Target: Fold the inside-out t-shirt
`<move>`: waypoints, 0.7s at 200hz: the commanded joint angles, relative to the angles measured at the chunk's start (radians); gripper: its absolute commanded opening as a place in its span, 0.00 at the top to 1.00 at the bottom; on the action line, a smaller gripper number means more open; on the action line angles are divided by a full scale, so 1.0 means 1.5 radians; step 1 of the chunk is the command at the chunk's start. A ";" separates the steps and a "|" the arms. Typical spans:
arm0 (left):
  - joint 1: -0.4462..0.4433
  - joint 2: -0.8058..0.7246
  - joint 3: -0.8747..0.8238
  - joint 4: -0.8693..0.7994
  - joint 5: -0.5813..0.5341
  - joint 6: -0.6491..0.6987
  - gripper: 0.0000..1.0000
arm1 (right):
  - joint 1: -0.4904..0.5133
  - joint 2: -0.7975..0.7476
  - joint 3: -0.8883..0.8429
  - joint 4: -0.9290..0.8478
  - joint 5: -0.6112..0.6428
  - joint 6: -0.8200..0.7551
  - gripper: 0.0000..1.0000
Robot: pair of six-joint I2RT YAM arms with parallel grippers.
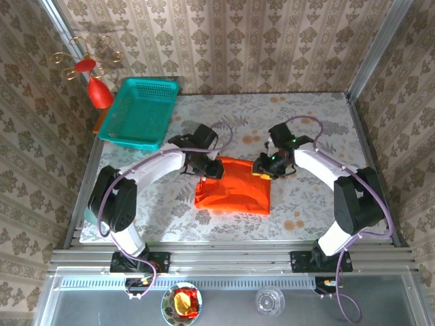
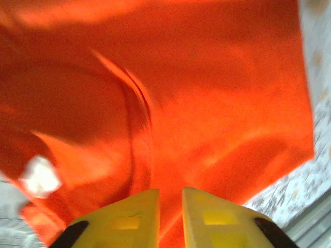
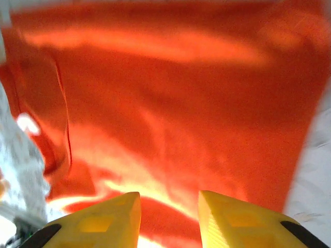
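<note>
The inside-out t-shirt (image 1: 232,187), bright orange-red, lies folded into a rough rectangle in the middle of the table. My left gripper (image 1: 212,168) sits at the shirt's far left corner. In the left wrist view its yellow fingers (image 2: 129,217) stand close together with a thin strip of the shirt (image 2: 207,93) between them. My right gripper (image 1: 262,168) is at the far right corner. Its fingers (image 3: 227,217) stand wider apart over the shirt (image 3: 170,93), with cloth lying in the gap. A white tag (image 2: 40,176) shows on the fabric.
A teal basket (image 1: 139,112) stands at the table's far left. Behind it a red glossy ornament with gold wire curls (image 1: 95,81) leans by the wall. The patterned tabletop (image 1: 319,115) has free room right of and behind the shirt. Metal rails edge the near side.
</note>
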 commanded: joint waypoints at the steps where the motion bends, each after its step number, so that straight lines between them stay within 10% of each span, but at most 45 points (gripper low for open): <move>1: -0.008 0.024 -0.060 0.015 0.044 -0.015 0.85 | 0.027 0.019 -0.041 0.033 -0.079 0.020 0.65; 56: 0.015 0.067 -0.166 0.021 -0.076 -0.016 0.90 | 0.006 0.092 -0.099 0.000 0.094 0.020 0.67; 140: 0.013 -0.053 -0.088 -0.007 -0.084 -0.025 0.81 | 0.005 0.063 0.038 -0.038 -0.007 -0.034 0.66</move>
